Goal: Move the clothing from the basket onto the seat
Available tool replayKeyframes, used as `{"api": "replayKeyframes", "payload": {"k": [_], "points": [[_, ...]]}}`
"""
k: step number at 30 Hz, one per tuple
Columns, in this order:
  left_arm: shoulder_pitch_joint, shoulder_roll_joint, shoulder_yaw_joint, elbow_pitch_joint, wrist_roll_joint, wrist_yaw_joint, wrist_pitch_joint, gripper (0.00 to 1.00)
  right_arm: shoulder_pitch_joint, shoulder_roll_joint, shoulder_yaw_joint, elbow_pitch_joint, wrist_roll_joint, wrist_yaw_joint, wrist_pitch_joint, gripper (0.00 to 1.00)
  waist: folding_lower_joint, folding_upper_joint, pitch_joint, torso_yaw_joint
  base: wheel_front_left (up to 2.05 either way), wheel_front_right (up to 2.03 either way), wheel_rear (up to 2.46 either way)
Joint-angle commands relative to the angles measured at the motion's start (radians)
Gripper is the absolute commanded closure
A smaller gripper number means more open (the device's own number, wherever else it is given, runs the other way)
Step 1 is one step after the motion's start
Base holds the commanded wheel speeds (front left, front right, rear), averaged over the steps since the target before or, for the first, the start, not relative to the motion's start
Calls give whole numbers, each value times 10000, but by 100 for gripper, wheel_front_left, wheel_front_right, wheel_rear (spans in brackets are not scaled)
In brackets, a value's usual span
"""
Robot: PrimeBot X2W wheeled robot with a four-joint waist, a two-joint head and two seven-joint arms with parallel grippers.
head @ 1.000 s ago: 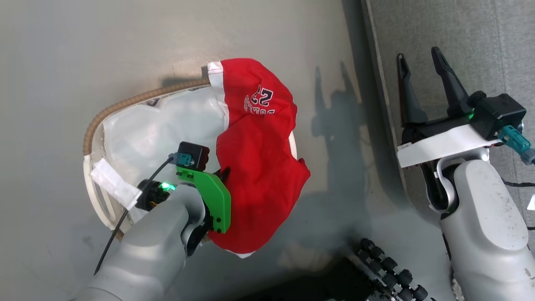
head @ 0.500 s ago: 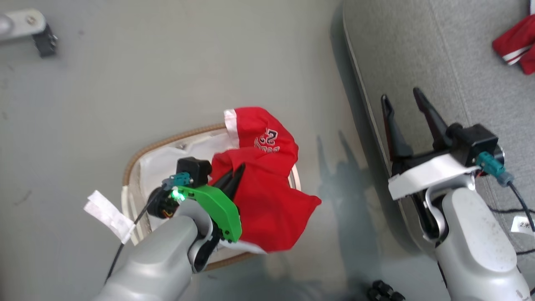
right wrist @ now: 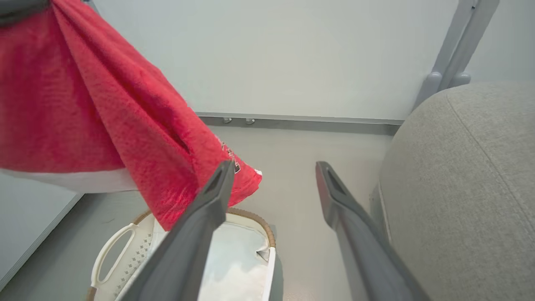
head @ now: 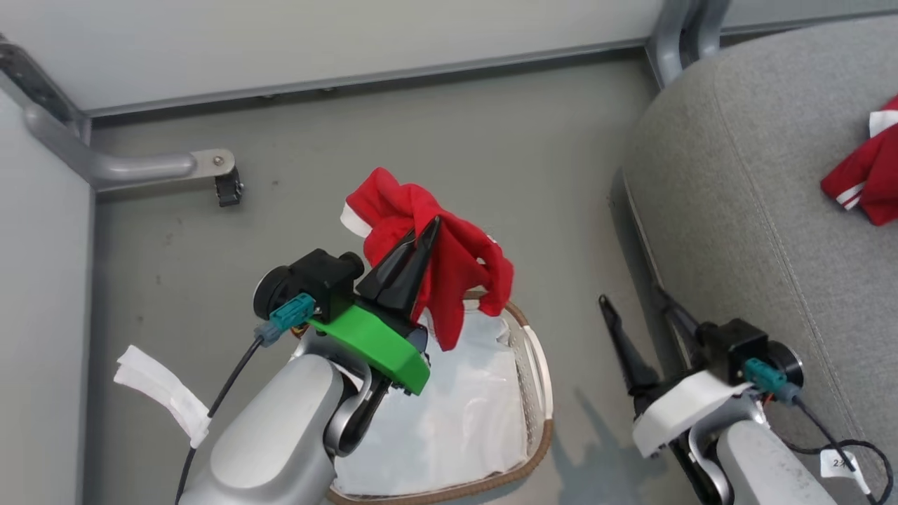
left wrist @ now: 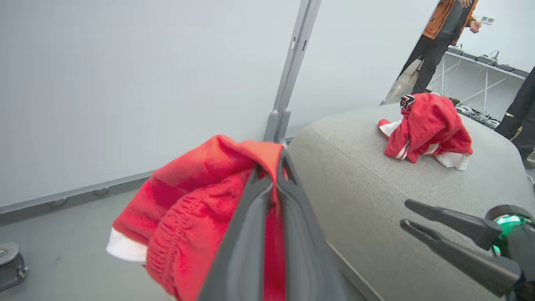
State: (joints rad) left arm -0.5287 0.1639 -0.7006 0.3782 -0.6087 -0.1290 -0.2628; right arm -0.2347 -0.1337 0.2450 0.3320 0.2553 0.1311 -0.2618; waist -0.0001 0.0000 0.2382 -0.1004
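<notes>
My left gripper point(head: 429, 230) is shut on a red garment point(head: 449, 263) with white trim, held in the air above the white basket point(head: 537, 365); its fingers point(left wrist: 267, 209) pinch the cloth point(left wrist: 188, 209). The garment point(right wrist: 104, 108) hangs clear over the basket point(right wrist: 119, 251), whose white liner point(head: 456, 421) shows inside. A second red garment point(head: 863, 182) lies crumpled on the grey seat point(head: 758, 182), also visible from the left wrist point(left wrist: 426, 129). My right gripper point(head: 635, 315) stands open beside the seat's edge, nothing between its fingers point(right wrist: 205, 217).
A grey wall with a metal post point(head: 677, 31) and a bracket foot point(head: 210, 168) borders the floor behind the basket. A person point(left wrist: 443, 33) stands far off past the seat point(left wrist: 376, 188). A white tag point(head: 165, 396) hangs from my left arm.
My left gripper has lifted the red garment up out of the basket, which now shows only its liner. The camera has tilted up, bringing the wall and more of the seat into view.
</notes>
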Motion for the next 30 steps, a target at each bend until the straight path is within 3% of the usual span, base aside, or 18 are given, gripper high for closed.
{"api": "replayKeyframes", "payload": {"k": [1,5,11,16,17,18,24,25,26,30], "points": [[213,-86,97,-216,159,-22,-26,100,207,-196,396,-50,-63,-7,-48,0,1,0,-951,917,0,0,0],[300,-223,154,-770,413,-22,-17,100,-185,-562,1551,-223,-192,-7,-48,0,1,0,-1121,1101,0,0,0],[299,-346,-389,-1181,389,-22,-16,100,-1469,-611,2813,-593,-833,-7,-45,0,1,0,-1261,1424,0,0,0],[186,-477,-1228,-1324,112,-22,-18,100,-2532,-216,3936,689,-778,-7,-34,0,1,0,-1418,1813,0,0,0],[157,-501,-1386,-1323,42,-22,-18,100,-2687,-79,4180,1068,-514,-7,-34,55,1,0,-1453,1906,0,0,0],[128,-515,-1486,-1318,-12,-22,-18,100,-2842,11,4419,1396,-240,-7,-36,100,1,0,-1478,1986,0,0,0],[547,-439,-1232,-967,-162,-22,-17,98,-2854,90,4716,2061,886,-8,-36,100,1,0,-1598,1941,0,0,0],[683,-451,-1192,-858,-303,-22,-15,59,-2728,45,4607,2061,972,-8,-34,100,1,0,-1627,1856,0,0,0],[745,-378,-1069,-783,-251,-22,-12,0,-2545,27,4446,2009,1115,-8,-34,100,1,0,-1657,1686,0,0,0],[1283,-222,-606,-582,85,-22,-12,0,-1802,-67,3798,1636,1364,-7,-36,100,1,0,-1696,805,0,0,0]]}}
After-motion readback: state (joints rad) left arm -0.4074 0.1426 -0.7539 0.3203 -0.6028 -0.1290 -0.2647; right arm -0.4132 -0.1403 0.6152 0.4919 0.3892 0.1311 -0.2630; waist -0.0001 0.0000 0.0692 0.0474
